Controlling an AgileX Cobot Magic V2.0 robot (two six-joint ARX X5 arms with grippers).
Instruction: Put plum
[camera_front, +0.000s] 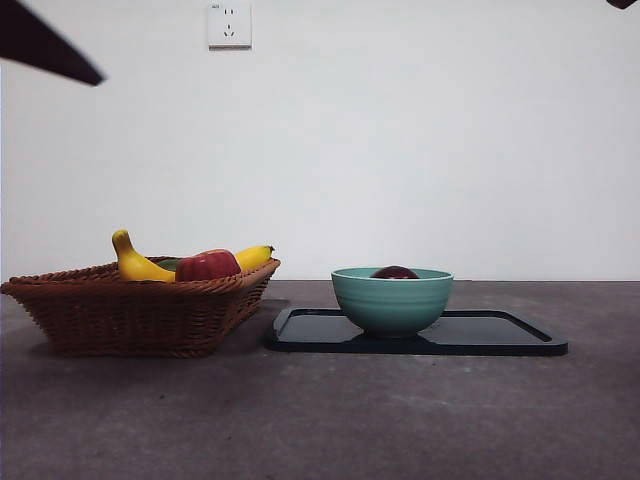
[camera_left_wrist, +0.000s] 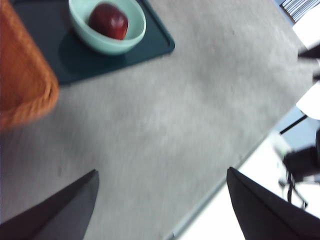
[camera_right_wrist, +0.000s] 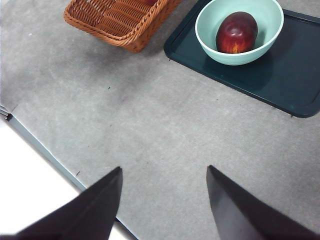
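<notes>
Maroon plum (camera_right_wrist: 236, 32) upright in bowl (camera_right_wrist: 207, 44)

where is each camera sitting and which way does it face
Front view: low at table height, looking level across at the basket, bowl and tray; only black arm tips at the top corners.
Left wrist view: high on the left arm, looking down at bare table; left gripper open.
Right wrist view: looking down likewise; right gripper open.
All three share the plum in the bowl.
</notes>
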